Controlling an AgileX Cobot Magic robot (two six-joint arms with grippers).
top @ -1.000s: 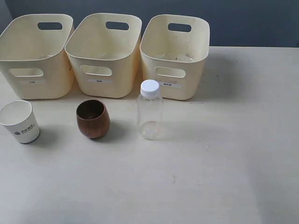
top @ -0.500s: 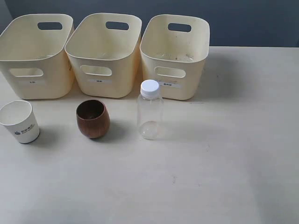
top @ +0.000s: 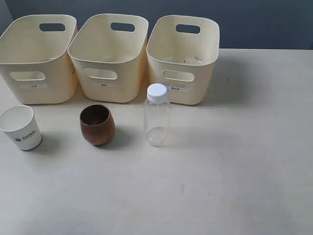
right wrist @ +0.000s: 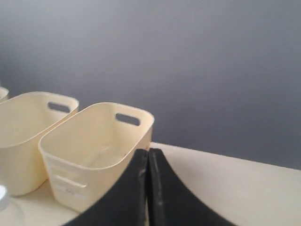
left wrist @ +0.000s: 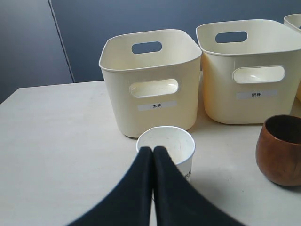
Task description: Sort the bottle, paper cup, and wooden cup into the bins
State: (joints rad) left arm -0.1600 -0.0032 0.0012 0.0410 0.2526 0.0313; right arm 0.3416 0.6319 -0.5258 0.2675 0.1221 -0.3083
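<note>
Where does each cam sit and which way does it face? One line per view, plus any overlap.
Exterior: raised in front of the table, looking down and across at the bins, paper cup, wooden cup and bottle; no robot parts visible.
Left wrist: low, facing the paper cup and two bins; shut left gripper in the foreground.
Right wrist: raised, facing bins and the dark wall; shut right gripper in the foreground.
Shared: bins in all three; both cups in exterior and left wrist.

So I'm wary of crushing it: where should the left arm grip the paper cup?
Probably across the paper cup just below its rim, jaws coming down from above. It stands upright, mouth open, clear of the wooden cup. The rolled rim likely resists crushing best.
</note>
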